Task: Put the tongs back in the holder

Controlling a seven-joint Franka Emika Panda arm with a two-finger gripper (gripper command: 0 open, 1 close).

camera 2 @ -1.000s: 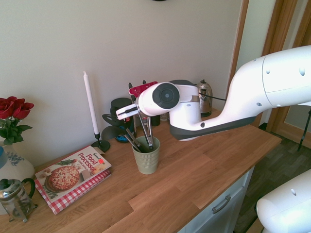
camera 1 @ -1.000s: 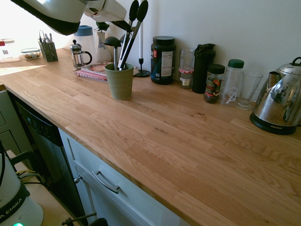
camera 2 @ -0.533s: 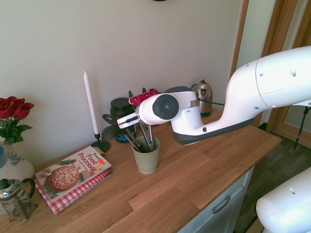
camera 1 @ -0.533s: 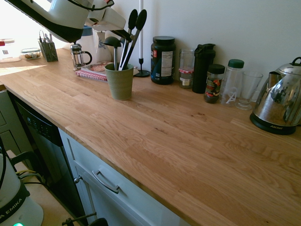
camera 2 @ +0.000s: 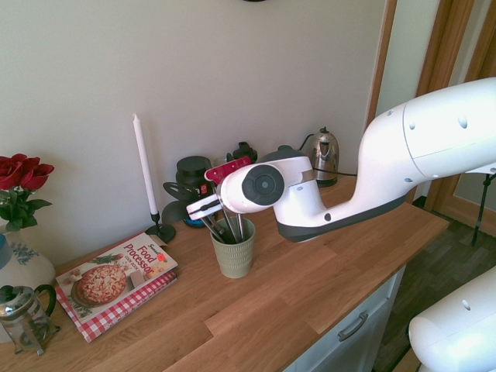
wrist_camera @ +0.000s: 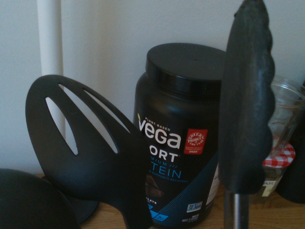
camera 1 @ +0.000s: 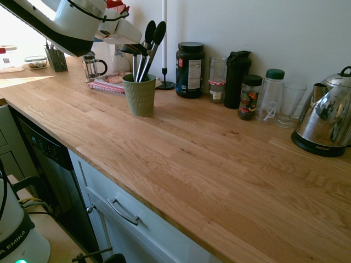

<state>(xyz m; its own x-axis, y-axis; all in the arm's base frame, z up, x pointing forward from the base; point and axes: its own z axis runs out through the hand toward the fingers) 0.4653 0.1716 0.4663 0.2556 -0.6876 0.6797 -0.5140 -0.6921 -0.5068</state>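
The sage-green ribbed holder (camera 1: 139, 94) (camera 2: 233, 256) stands on the wooden counter near the wall. The tongs (camera 1: 152, 43) stand in it with their black tips up and their lower end down inside the cup. One tong tip (wrist_camera: 248, 95) fills the right of the wrist view. My gripper (camera 1: 136, 49) (camera 2: 203, 209) hangs just above the holder's rim, reaching in from the side, shut on the tongs' metal arms. A black slotted spatula (wrist_camera: 90, 143) and a black ladle (camera 1: 131, 49) share the holder.
Behind the holder stand a white candle (camera 2: 144, 167) on a black base, a black protein jar (camera 1: 190, 69), a black bottle (camera 1: 237, 76), jars and a glass (camera 1: 289, 103). A steel kettle (camera 1: 324, 118) is far right. A cookbook (camera 2: 116, 280), French press (camera 1: 92, 64) and cutlery caddy (camera 1: 56, 59) lie leftward.
My gripper has moved down with the tongs, and they now sit lower and deeper in the holder. The arm has dropped with it.
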